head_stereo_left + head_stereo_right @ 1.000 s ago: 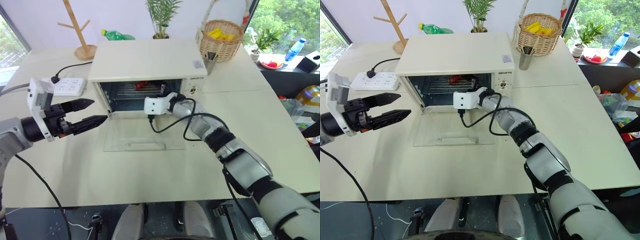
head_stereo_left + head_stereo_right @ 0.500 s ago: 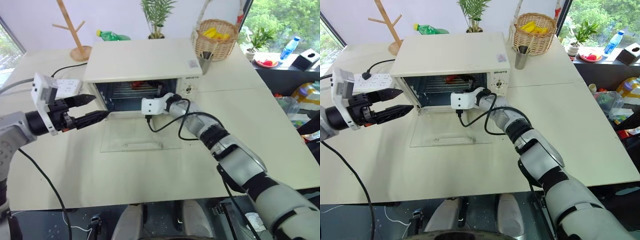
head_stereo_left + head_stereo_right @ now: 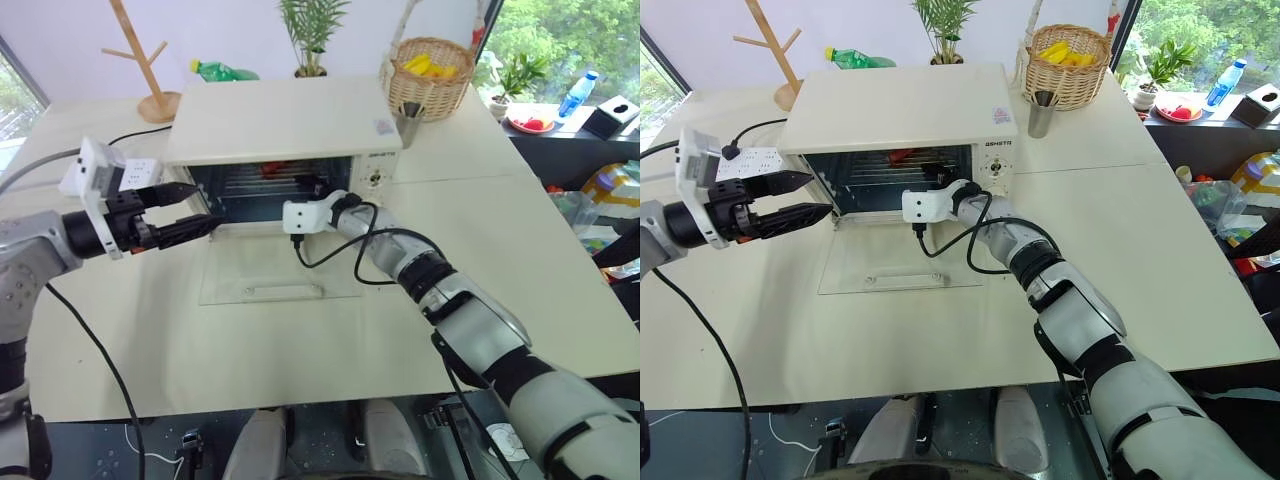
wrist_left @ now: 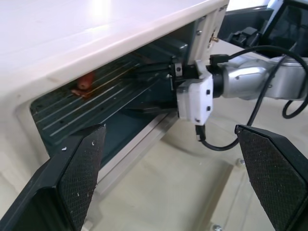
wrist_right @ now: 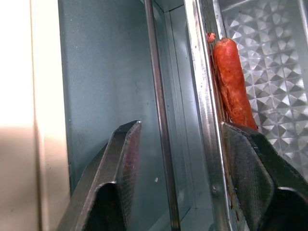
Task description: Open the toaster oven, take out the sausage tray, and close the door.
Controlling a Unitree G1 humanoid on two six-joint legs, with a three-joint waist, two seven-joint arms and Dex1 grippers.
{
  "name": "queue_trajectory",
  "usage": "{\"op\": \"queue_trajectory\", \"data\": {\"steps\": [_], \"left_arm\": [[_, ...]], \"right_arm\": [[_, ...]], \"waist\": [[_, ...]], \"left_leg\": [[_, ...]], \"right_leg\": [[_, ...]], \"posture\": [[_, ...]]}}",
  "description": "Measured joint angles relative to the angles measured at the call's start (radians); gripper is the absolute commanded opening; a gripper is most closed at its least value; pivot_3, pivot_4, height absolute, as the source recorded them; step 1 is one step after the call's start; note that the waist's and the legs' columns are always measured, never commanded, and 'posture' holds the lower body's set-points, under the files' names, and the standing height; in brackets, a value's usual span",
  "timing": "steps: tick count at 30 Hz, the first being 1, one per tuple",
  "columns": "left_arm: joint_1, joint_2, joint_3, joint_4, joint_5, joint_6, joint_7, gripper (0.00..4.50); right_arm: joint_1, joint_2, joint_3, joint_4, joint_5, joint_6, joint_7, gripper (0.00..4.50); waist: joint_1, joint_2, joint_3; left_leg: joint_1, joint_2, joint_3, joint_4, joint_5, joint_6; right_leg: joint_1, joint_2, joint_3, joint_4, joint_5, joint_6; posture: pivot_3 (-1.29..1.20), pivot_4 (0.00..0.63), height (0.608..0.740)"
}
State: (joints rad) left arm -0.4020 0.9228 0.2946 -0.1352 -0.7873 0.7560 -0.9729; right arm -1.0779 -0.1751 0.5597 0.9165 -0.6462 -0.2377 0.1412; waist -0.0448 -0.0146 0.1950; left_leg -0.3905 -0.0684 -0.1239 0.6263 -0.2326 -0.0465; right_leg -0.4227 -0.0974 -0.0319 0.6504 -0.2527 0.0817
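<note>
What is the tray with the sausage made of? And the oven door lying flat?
The sausage tray looks like shiny silvery metal: its bottom glints and is pressed into little diamond bumps. The door seems to be clear glass, since the table shows through it, with a cream frame that could be painted metal or plastic.

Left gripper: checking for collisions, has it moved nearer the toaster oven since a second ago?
Yes. The left gripper now reaches the toaster oven's front left corner.

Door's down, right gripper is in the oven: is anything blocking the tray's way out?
Nothing visible does. The door lies flat in front of the toaster oven, and the right gripper straddles the sausage tray rim. The left gripper, open, hangs by the opening's left edge.
</note>
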Motion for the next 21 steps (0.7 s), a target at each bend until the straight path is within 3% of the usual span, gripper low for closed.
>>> {"op": "queue_trajectory", "data": {"steps": [1,21], "left_arm": [[-0.003,0.000,-0.006,0.006,0.004,-0.002,-0.006,4.50],[-0.165,-0.010,-0.125,0.240,0.132,-0.088,-0.156,4.50]], "right_arm": [[-0.006,0.000,0.000,0.000,0.000,-0.003,-0.001,0.50],[0.010,-0.018,0.004,-0.055,-0.020,0.004,0.010,0.24]], "waist": [[0.000,0.000,0.000],[0.002,-0.001,-0.001]], "left_leg": [[0.000,0.000,0.000,0.000,0.000,0.000],[0.000,0.004,0.006,0.000,0.000,0.000]], "right_leg": [[0.000,0.000,0.000,0.000,0.000,0.000],[-0.002,0.002,0.002,0.000,0.001,0.000]], "posture": [[0.00,0.150,0.740],[0.00,0.150,0.740]]}}
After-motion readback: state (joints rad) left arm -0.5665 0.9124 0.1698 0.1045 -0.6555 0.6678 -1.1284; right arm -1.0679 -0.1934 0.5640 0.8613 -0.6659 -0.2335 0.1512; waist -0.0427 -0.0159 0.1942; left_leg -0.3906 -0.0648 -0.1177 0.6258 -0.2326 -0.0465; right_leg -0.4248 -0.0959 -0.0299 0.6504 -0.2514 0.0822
